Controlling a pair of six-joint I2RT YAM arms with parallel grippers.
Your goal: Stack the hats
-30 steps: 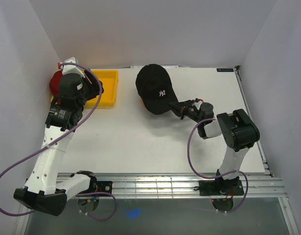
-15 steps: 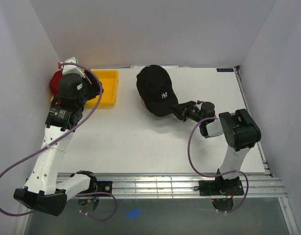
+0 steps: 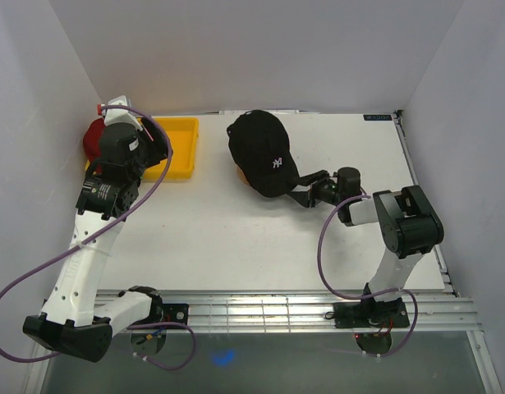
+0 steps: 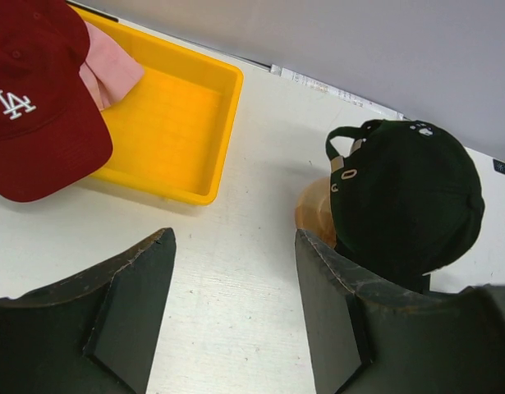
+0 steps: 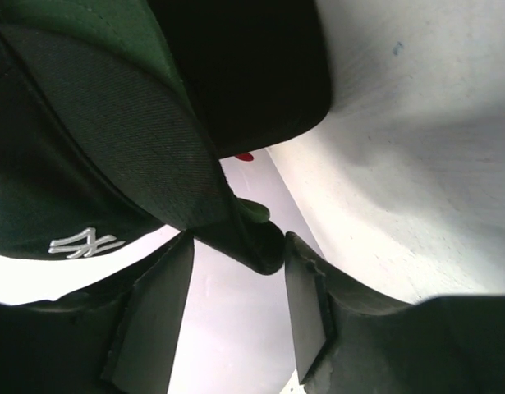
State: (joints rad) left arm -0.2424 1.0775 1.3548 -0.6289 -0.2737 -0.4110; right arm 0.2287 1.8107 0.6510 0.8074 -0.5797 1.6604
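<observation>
A black hat (image 3: 260, 152) with a white logo sits on a wooden stand (image 4: 314, 215) at the table's back middle. Its brim (image 5: 236, 222) pokes between the fingers of my right gripper (image 5: 236, 246). The jaws stand apart, with a gap on the left side, and a dark green edge (image 5: 256, 211) shows under the brim. The red hat (image 4: 34, 98) and a pink hat (image 4: 112, 70) lie at the left end of the yellow tray (image 4: 182, 123). My left gripper (image 4: 233, 246) hangs open and empty over bare table between tray and stand.
The yellow tray (image 3: 180, 149) lies at the back left, partly under the left arm. White walls close in the table on three sides. A metal rail runs along the near edge by the arm bases.
The right gripper's jaws have opened off the black hat's brim, and the hat has settled slightly toward the front on the stand. The left arm has not moved.
</observation>
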